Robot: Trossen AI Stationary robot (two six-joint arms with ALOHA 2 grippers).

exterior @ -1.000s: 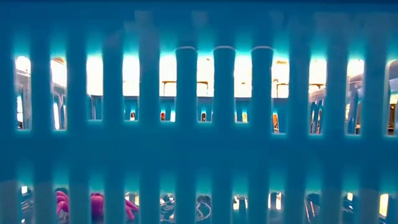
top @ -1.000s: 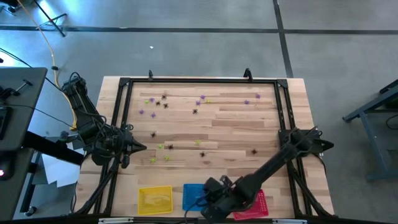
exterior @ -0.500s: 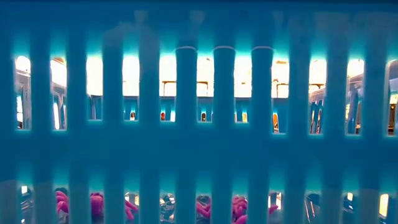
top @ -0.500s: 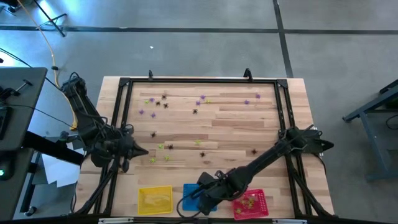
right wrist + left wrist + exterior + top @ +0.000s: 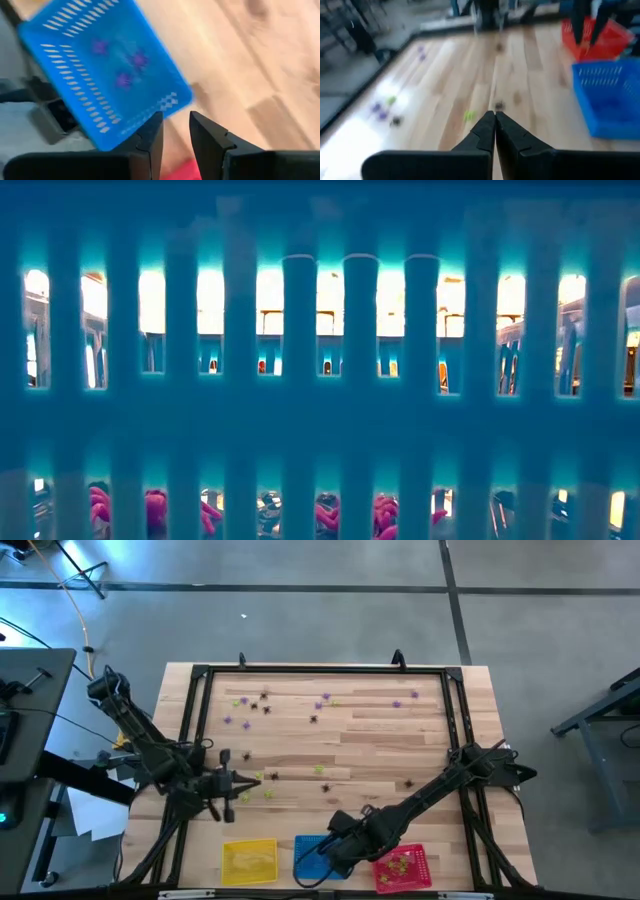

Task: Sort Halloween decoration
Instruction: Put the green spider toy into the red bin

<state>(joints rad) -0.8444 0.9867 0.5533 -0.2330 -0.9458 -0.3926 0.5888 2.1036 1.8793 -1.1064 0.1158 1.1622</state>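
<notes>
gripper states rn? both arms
Left gripper: closed, holding nothing, over the table's left part.
Right gripper: jaws apart, nothing between them, over the blue basket.

A lab or workshop test bay — bare grey concrete floor with dark seams, a wooden table boxed in a black metal frame, loose cables and equipment stands alongside.

No legible text, seemingly
</notes>
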